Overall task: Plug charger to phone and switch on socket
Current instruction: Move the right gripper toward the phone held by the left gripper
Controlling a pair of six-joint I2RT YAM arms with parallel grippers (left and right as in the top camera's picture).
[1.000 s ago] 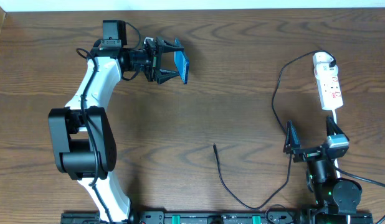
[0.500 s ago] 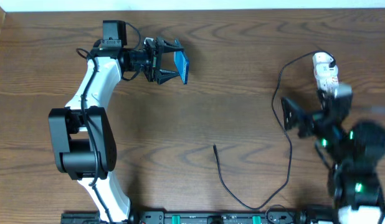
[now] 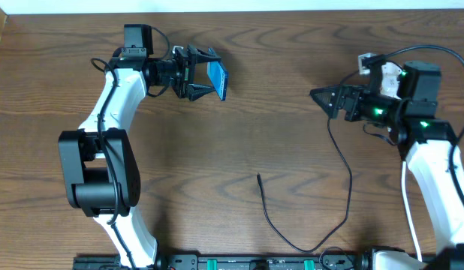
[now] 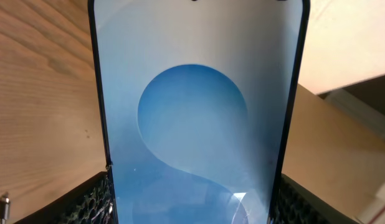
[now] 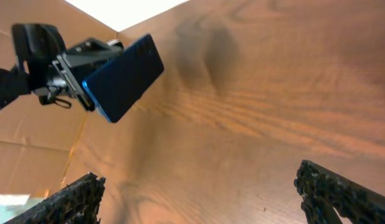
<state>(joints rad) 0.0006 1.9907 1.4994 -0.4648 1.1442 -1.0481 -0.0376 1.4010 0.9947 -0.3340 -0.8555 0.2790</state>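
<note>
Blue-screen phone (image 3: pixel 219 79) clamped in L gripper (image 3: pixel 215 75); R gripper (image 3: pixel 323 101) spread open, empty; charger (image 3: pixel 260 184) lies on table (image 3: pixel 202 172).

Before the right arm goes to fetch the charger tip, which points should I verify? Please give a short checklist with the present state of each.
1. Phone is secured in the left gripper: ok, it is clamped and held above the table.
2. Right gripper is empty and open: ok, its fingers stand wide apart with nothing between them.
3. Charger tip is free to grasp: ok, it lies alone on the bare wood.
4. The phone's port faces the charger: cannot tell, no port is visible.
5. Socket switch state: cannot tell, the right arm mostly covers it.
</note>
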